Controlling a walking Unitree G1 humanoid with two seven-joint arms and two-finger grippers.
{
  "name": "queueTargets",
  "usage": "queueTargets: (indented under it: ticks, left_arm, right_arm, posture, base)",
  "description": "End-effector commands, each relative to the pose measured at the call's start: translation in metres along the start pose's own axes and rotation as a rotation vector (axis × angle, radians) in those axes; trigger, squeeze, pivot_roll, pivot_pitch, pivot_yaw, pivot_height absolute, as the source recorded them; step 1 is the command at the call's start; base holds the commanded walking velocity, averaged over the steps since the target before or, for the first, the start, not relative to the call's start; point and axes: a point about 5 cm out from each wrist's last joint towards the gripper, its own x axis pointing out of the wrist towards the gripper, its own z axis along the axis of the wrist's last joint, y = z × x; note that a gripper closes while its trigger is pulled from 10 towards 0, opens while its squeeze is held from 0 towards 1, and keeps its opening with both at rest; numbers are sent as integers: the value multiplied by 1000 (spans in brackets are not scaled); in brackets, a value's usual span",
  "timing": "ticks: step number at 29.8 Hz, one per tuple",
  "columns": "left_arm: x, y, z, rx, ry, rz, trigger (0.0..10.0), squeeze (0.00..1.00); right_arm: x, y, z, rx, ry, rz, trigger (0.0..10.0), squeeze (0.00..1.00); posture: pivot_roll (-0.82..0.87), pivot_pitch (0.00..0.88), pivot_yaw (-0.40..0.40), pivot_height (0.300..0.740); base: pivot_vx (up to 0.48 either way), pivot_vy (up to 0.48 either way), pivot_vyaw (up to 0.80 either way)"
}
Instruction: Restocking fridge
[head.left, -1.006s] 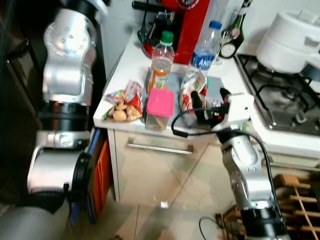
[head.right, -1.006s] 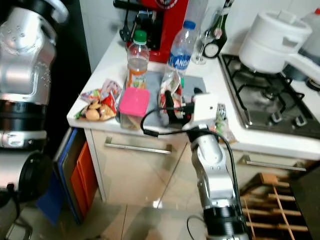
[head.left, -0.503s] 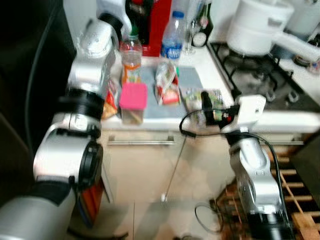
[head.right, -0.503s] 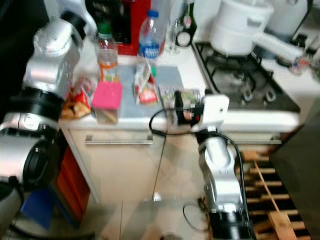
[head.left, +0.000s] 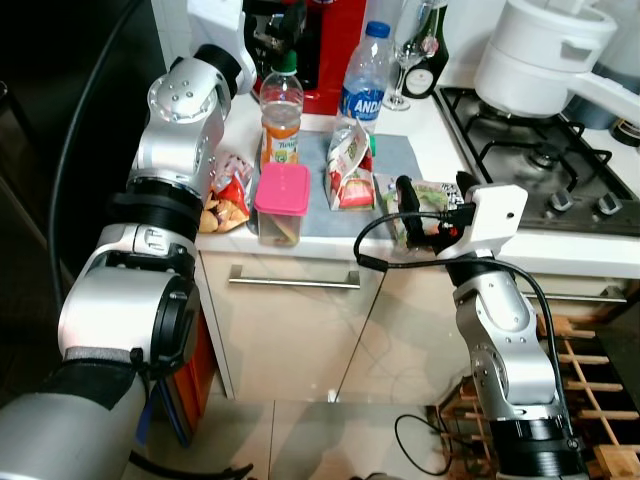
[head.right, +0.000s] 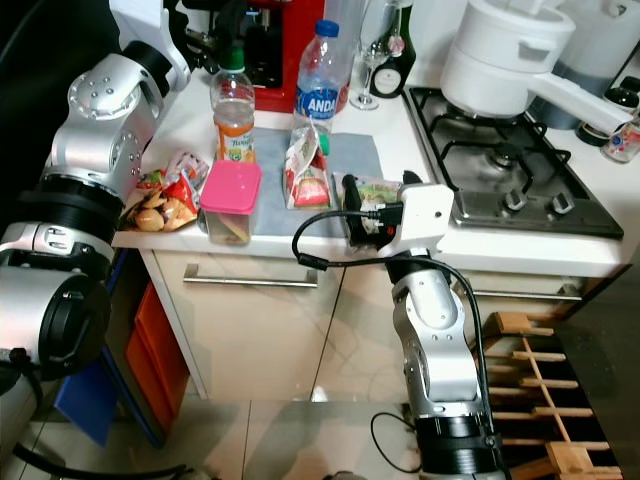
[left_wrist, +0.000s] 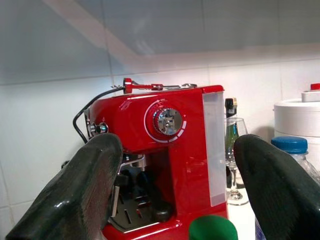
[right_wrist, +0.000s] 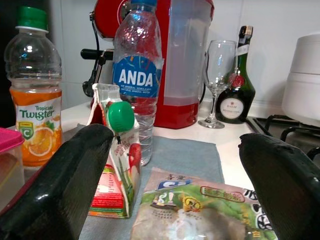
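From the head cameras I see that the whole picture has shifted since half a second ago, so the robot has turned and settled; the blur is gone and the counter (head.left: 560, 250) now stands squarely before me. The left arm, which was higher a second ago, is now lowered, and the left gripper (head.left: 283, 22) hangs above the orange juice bottle (head.left: 281, 115). The right gripper (head.left: 430, 200) has stayed at the counter edge, over the green packet (head.left: 432, 196). I judge that the approach is finished and picking can begin; nothing is taken for the fridge yet. The pink-lidded box (head.left: 281, 203), the carton with the green cap (head.left: 349, 175), the water bottle (head.left: 364, 85) and the snack bags (head.left: 227, 192) wait together on the counter. In the left wrist view the fingers (left_wrist: 92, 190) are spread wide and empty, with the red coffee machine (left_wrist: 165, 165) behind and the juice bottle's green cap between them. In the right wrist view the fingers (right_wrist: 55, 185) are also wide apart and hold nothing, the green packet lying between them. Here I can read "ANDA" on the water bottle and "Tropicana Twister" on the juice; the dark bottle (right_wrist: 238, 82) carries a "DAM" label, hard to read.
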Motion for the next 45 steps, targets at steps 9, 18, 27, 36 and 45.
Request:
queueTargets:
  ticks: [9,18,27,36,45]
  left_arm:
    - [4,-13,5,-11,-19,-92,10000,0]
    - [4,-26,3,-19,-16,-172,10000,0]
    - [0,-32,-14,-15,70,-189,10000,0]
    - [-2,-37,-24,-82,107,-195,10000,0]
    - [-3,-37,-37,-95,164,-166,10000,0]
  right_arm:
    - [3,1,-2,27,18,10,10000,0]
    - [4,0,-3,25,21,15,10000,0]
    - [4,0,-4,33,28,18,10000,0]
    - [4,-1,-3,32,27,25,10000,0]
    - [4,-1,-2,32,27,28,10000,0]
  posture:
    - [-71,0,-55,740]
    - [-73,0,-62,740]
    - [-72,0,-66,740]
    - [-75,0,-70,740]
    - [-80,0,-69,740]
  base:
    - [0,0,0]
    - [0,0,0]
    - [0,0,0]
    - [0,0,0]
    - [0,0,0]
